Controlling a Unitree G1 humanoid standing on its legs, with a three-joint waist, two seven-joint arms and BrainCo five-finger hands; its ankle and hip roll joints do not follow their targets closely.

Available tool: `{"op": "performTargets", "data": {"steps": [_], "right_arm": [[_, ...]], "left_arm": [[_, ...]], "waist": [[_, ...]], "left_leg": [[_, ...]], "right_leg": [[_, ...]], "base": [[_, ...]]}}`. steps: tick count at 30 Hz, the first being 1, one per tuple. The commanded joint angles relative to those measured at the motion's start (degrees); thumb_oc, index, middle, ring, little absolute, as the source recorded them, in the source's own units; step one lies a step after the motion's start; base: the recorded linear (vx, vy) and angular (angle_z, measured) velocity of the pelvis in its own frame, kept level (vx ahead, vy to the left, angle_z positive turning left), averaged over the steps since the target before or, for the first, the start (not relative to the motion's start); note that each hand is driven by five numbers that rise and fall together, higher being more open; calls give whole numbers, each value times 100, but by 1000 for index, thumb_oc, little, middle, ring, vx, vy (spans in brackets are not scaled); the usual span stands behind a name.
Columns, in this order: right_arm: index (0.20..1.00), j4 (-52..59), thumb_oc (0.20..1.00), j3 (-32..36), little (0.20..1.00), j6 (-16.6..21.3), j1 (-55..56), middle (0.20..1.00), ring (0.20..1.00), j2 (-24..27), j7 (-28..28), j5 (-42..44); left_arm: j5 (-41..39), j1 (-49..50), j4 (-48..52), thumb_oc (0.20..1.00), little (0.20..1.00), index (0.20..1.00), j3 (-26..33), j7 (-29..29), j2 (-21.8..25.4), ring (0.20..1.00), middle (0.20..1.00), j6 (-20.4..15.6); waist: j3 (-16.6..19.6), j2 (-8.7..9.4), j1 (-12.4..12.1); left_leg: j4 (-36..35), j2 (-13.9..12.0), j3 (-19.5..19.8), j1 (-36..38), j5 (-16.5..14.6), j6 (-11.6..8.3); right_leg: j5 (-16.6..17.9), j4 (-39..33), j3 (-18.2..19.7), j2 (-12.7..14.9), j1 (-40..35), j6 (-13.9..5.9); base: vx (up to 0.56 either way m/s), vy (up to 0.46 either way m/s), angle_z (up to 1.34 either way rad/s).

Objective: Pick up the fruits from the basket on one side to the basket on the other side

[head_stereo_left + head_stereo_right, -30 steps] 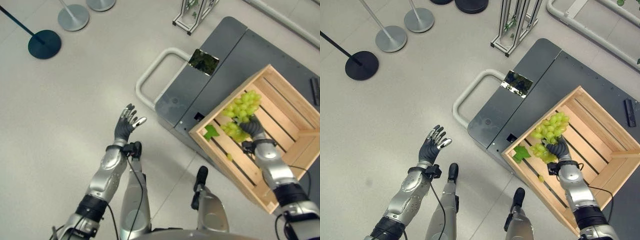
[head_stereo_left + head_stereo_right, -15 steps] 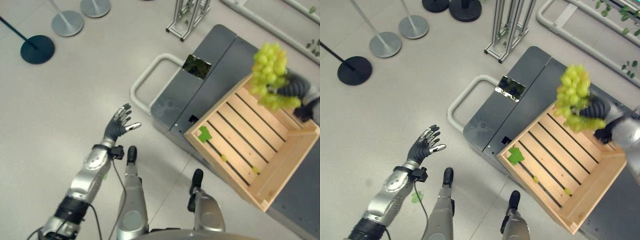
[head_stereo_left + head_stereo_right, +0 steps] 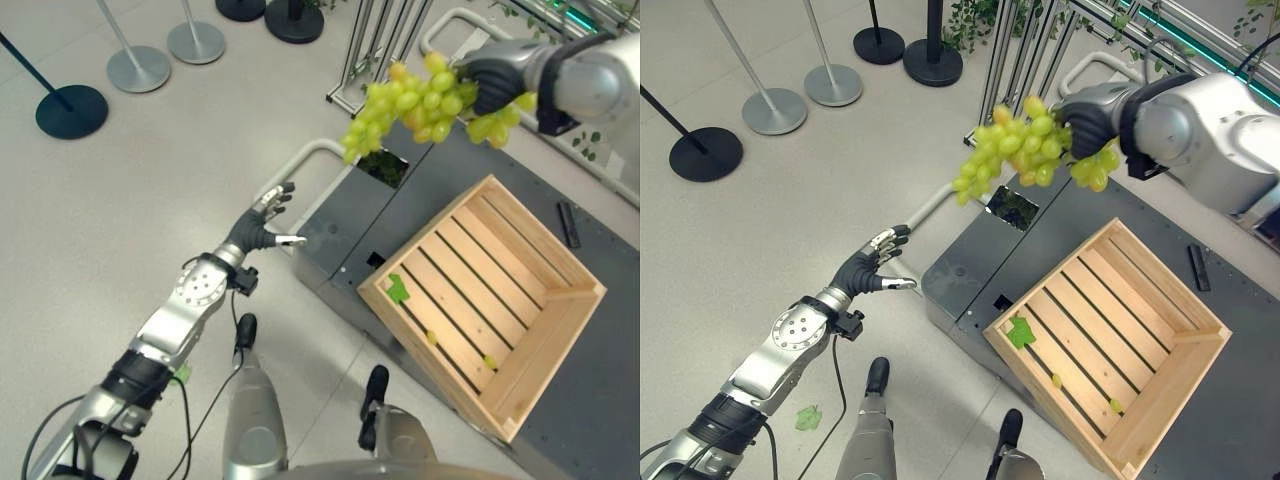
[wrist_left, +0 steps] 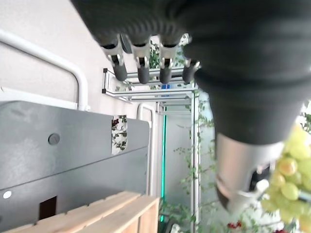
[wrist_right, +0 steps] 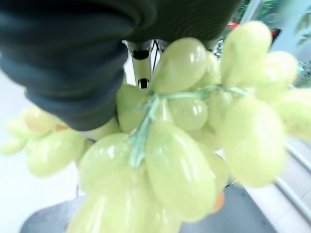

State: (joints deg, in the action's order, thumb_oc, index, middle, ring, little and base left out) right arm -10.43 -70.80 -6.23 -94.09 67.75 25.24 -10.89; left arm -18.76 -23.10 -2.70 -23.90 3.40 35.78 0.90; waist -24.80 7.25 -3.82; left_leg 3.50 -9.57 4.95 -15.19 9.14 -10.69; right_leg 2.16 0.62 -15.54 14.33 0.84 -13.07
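surface: grey cart (image 3: 970, 265) | on it: wooden crate (image 3: 1110, 335), tilted | beside crate: small black object (image 3: 1197, 267)

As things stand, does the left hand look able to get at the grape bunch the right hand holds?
Probably not yet: the grape bunch hangs in the right hand, well apart from the open left hand, with nothing between them.

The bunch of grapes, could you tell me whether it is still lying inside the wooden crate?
No, the right hand holds the bunch of grapes up in the air, beyond the wooden crate, which holds just a leaf and loose grapes.
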Motion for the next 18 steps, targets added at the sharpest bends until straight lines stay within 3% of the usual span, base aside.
{"op": "performTargets", "data": {"steps": [1, 8, 18], "right_arm": [[200, -376, 200, 162, 200, -64, 297, 200, 200, -175, -19, -693], [200, -1129, 200, 715, 200, -42, 1408, 200, 200, -774, 344, -1638], [200, -742, 200, 1855, 200, 109, 3197, 200, 200, -645, 851, -2214]], "left_arm": [[185, 170, 8, 1000, 1000, 1000, -64, 70, -113, 1000, 1000, -153], [283, 76, 185, 1000, 1000, 1000, -78, 56, -205, 1000, 1000, -107], [387, 810, 644, 1000, 1000, 1000, 718, 148, -77, 1000, 1000, 23]], "waist": [[823, 208, 86], [1067, 199, -3], [1364, 217, -111]], "left_leg": [[304, 80, -49, 57, -864, -60], [393, 145, 27, 105, -984, -4], [474, 236, 82, 150, -1102, 50]], "right_leg": [[-1116, 759, -44, -145, 390, 291], [-1183, 749, -114, -119, 177, 287], [-1226, 698, -220, -59, -45, 268]], "base": [[45, -18, 1], [38, -18, 4], [46, -11, 9]]}}
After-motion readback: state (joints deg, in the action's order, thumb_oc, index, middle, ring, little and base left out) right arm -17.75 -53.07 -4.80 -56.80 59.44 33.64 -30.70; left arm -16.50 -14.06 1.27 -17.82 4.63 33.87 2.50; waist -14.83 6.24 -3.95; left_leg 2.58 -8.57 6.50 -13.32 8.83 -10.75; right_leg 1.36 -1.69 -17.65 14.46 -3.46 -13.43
